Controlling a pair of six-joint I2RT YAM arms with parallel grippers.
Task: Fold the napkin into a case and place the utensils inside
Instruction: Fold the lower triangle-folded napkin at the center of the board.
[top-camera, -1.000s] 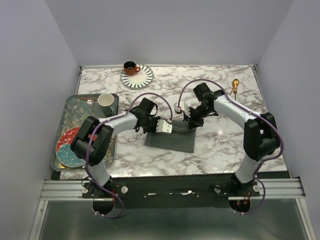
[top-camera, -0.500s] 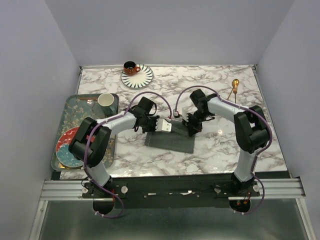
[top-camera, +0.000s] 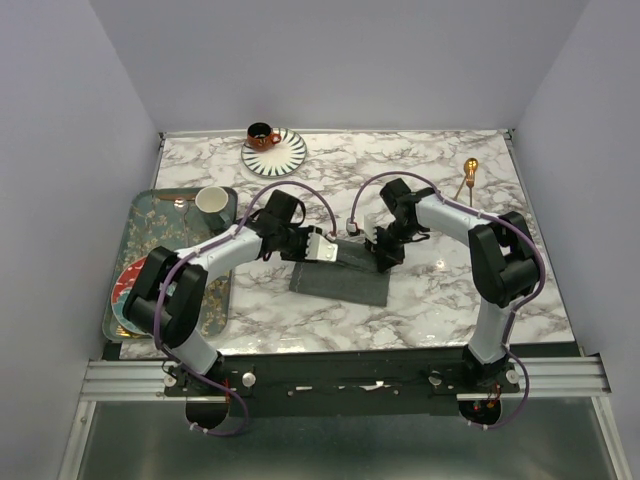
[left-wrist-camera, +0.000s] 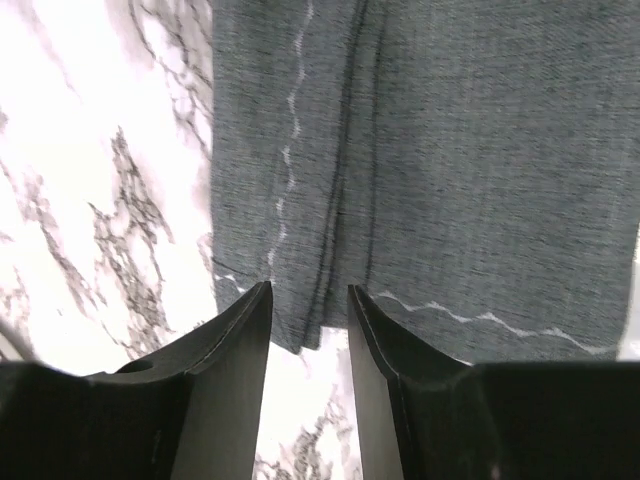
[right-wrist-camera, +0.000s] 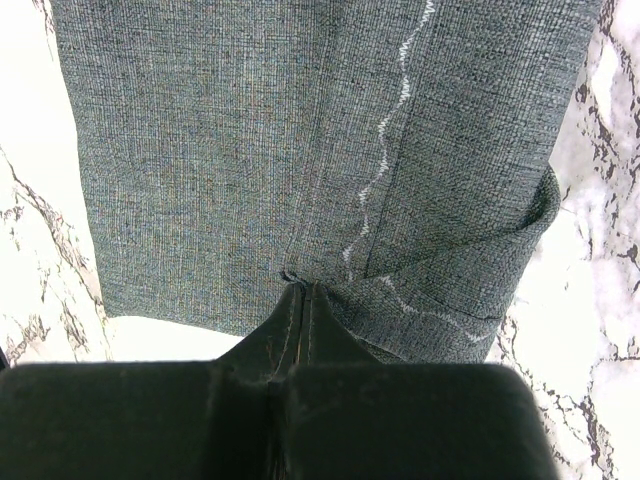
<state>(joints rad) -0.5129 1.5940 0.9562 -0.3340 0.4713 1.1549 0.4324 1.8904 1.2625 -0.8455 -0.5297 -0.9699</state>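
- We are watching the right gripper (right-wrist-camera: 303, 291) pinching the napkin's (top-camera: 340, 279) edge, and the left gripper (left-wrist-camera: 305, 300) standing parted over its fold.
- We are judging the napkin partly folded and the case unfinished.
- The utensils (top-camera: 467, 174) are lying well apart from the napkin, not yet inserted.
- We are finding no readable writing.

You can identify both arms by pale grey link tubes and black joint housings. A purple cable (top-camera: 300, 188) loops along the left arm (top-camera: 225, 245) and the right arm (top-camera: 455, 213). The left gripper (left-wrist-camera: 308, 288) and right gripper (right-wrist-camera: 304, 288) end in matte black, wedge-shaped fingers (left-wrist-camera: 235, 380).
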